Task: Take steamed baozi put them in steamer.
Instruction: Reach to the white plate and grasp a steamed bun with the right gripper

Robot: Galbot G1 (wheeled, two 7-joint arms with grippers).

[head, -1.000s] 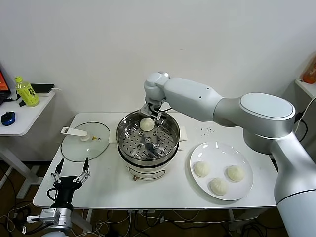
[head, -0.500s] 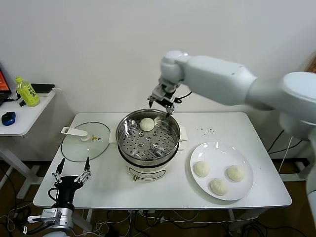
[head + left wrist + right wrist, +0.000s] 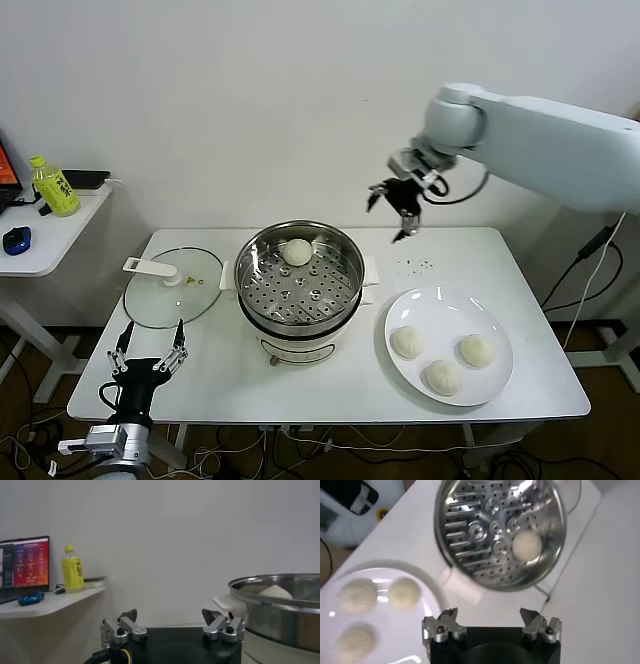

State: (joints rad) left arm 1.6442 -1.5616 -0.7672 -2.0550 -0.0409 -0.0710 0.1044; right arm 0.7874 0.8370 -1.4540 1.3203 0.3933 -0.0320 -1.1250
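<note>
The steamer is a shiny steel pot on a white base at the table's middle. One cream-white baozi lies on its perforated tray at the back; it also shows in the right wrist view. Three more baozi lie on a white plate at the right. My right gripper is open and empty, high in the air over the back of the table between steamer and plate. My left gripper is open and empty, parked above the table's front left edge.
A round glass lid with a white handle lies left of the steamer. A side table at the far left holds a yellow bottle and a blue mouse. A wall stands close behind the table.
My right gripper drew away from the baozi in the steamer, rose out of the pot and swung right and up. The left arm has not moved.
</note>
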